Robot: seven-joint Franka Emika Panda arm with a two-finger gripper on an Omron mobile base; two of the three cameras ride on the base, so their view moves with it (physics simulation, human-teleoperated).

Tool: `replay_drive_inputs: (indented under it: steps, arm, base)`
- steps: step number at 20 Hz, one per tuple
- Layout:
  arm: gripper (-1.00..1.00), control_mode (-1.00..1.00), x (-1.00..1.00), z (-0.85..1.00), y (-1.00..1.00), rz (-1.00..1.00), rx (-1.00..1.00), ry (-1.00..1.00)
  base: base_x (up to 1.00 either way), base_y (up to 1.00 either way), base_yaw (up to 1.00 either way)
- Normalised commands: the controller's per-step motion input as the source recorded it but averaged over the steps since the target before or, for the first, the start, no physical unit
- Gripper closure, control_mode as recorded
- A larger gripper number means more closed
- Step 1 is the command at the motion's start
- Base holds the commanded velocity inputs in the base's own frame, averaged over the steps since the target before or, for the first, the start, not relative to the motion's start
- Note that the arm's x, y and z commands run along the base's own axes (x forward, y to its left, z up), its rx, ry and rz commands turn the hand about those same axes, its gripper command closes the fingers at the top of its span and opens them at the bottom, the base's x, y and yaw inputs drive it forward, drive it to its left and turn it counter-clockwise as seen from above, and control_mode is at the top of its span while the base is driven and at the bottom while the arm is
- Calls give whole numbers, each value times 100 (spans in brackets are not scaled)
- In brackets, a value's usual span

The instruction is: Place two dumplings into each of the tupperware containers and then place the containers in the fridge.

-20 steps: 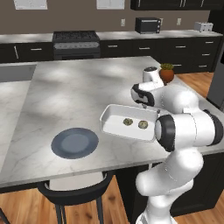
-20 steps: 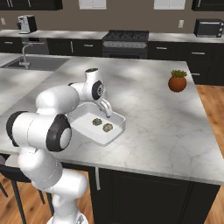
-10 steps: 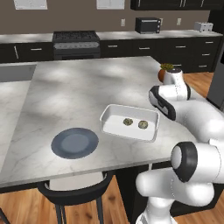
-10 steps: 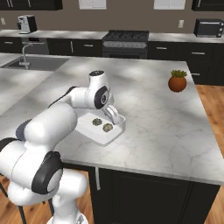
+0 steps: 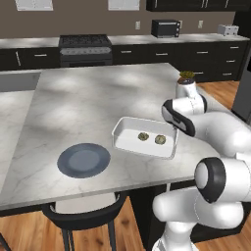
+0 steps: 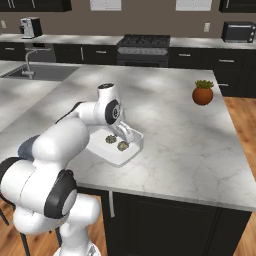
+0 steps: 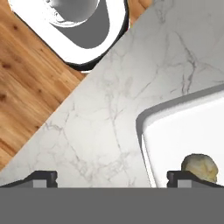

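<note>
In the hand view the hand hangs low over the marble surface with its two dark fingertips spread wide and nothing between them, so it is released and straddles the rim of the tupperware container: one tip stands over bare marble, the other over the tray's inside, just beside a dumpling. Seen from the left base view, the container lies near the front edge of the surface, directly left of the arm's wrist, and two dumplings sit side by side and a little apart on its floor. From the right base view the same tray lies just under and to the right of the wrist, its near rim partly hidden by the arm. The container is a shallow white rectangular tray with rounded corners; the dumplings are small, lumpy and olive-beige. A round blue-grey plate rests well to the left of the tray, and a potted plant stands toward the far right corner. Behind, dark cabinets carry a stove and a microwave, a sink is set into the marble at the left, and a wooden floor runs below.
</note>
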Motion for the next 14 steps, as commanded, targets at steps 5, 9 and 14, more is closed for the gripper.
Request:
replay_drive_inputs:
  steps: [5,9,14]
  arm:
    - [-100,-100,33,-33,0,26,0,14]
    - [-100,-100,17,-48,0,13,6,-1]
    - [-100,-100,1,-48,-5,5,15,-16]
  base:
    - [0,0,0]
    - [0,0,0]
    - [0,0,0]
